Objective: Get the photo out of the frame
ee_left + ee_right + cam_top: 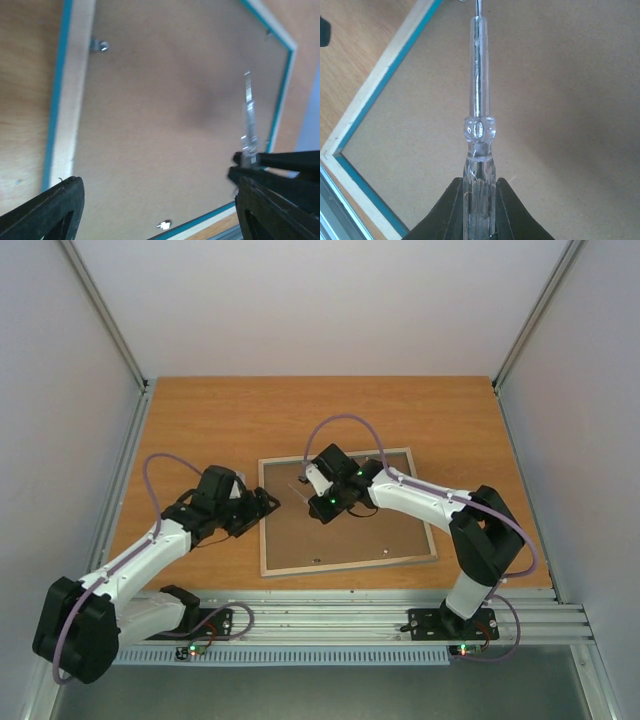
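Note:
The frame [263, 525] lies face down on the table, its turquoise and pale wood rim [67, 100] around the brown backing board [345, 530]. The photo is hidden under that board. My right gripper [480, 210] is shut on a clear-handled screwdriver [479, 95], which it holds over the board's upper left part [305, 480]. The tip of the tool points toward the frame's edge. My left gripper [160, 210] hovers open over the frame's left side [268, 504], with nothing between its fingers [55, 210].
Small metal clips [100, 46] sit on the frame's inner edge, another [164, 225] near the front rim. A metal rail [350, 615] runs along the table's near edge. Walls enclose the table on three sides.

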Robot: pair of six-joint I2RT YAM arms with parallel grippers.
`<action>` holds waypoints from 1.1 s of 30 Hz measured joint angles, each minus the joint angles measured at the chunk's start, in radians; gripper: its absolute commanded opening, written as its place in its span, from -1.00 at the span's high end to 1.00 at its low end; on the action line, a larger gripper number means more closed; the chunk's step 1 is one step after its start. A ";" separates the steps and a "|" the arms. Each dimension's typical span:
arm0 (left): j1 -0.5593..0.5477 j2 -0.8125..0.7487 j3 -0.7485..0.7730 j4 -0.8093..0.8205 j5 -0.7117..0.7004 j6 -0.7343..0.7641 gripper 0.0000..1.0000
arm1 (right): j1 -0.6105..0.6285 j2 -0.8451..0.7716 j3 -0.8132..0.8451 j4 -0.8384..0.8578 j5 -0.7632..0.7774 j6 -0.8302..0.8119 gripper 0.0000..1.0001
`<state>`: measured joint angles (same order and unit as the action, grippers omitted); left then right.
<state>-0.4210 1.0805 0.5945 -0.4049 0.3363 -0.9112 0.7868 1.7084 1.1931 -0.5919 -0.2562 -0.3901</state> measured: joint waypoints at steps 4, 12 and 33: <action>0.008 0.000 0.000 0.109 0.044 -0.061 -0.67 | 0.027 -0.016 -0.003 0.024 0.012 0.011 0.98; 0.010 0.024 -0.010 0.321 0.105 -0.171 -0.43 | 0.078 -0.072 -0.020 0.082 0.031 0.022 0.98; 0.011 0.092 -0.071 0.549 0.155 -0.305 0.99 | 0.114 -0.099 -0.062 0.183 0.039 0.045 0.92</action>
<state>-0.4103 1.1725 0.5240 0.1440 0.4915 -1.2160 0.9005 1.6096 1.1309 -0.4084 -0.2169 -0.3454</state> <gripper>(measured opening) 0.063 0.149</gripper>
